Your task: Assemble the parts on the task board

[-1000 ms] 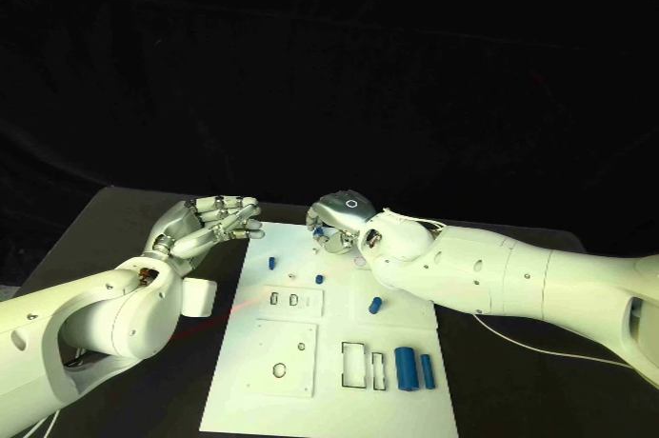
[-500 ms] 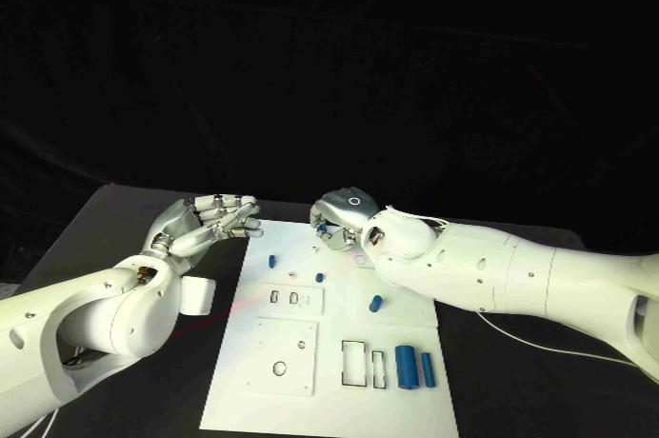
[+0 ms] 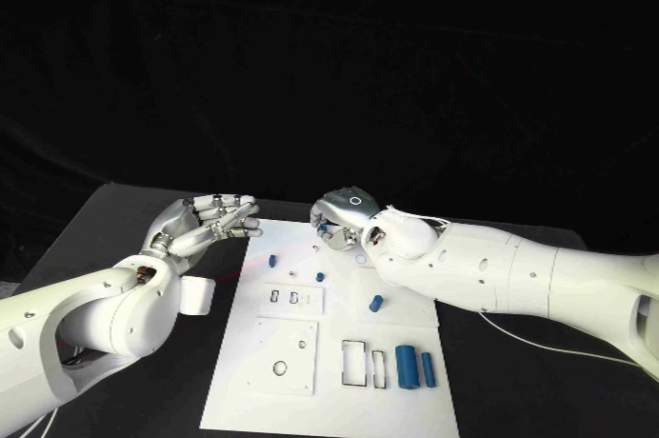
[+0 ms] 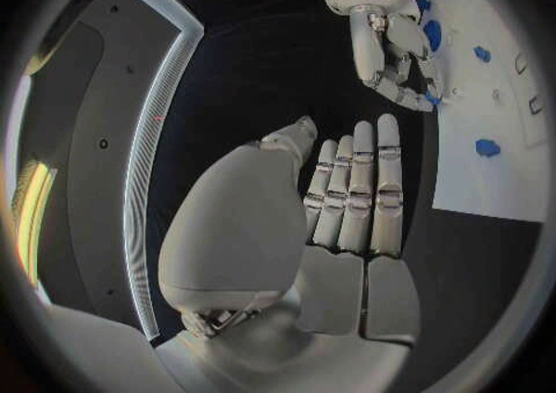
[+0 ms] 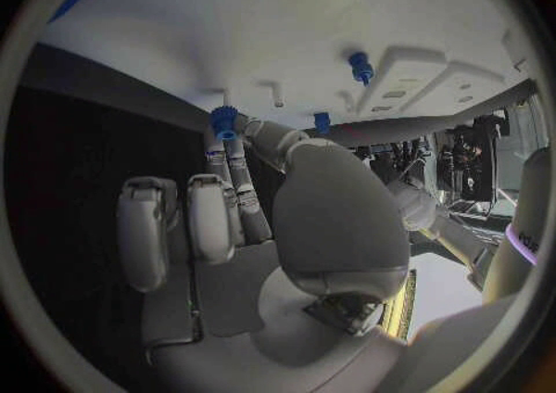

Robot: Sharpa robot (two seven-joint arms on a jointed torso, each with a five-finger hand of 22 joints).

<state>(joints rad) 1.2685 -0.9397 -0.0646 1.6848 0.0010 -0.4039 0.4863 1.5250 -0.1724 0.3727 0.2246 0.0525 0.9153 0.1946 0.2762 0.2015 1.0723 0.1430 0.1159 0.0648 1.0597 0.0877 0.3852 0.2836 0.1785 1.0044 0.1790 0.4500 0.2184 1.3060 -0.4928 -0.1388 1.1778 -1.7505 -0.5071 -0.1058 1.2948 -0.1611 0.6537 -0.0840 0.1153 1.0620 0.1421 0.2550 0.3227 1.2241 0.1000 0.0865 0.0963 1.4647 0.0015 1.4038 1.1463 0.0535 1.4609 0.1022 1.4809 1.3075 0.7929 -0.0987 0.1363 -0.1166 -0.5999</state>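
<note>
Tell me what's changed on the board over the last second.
Very little. The right hand edged slightly to the right, pinching a small blue part at its fingertips throughout. The left hand stayed raised beside the task board, holding nothing, and the loose blue parts did not move.

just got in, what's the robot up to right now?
It's assembling blue parts on the white task board. The right hand is at the board's far end, pinching a small blue part at its fingertips. The left hand hovers off the board's left edge, holding nothing. Two blue cylinders lie at the near right.
</note>
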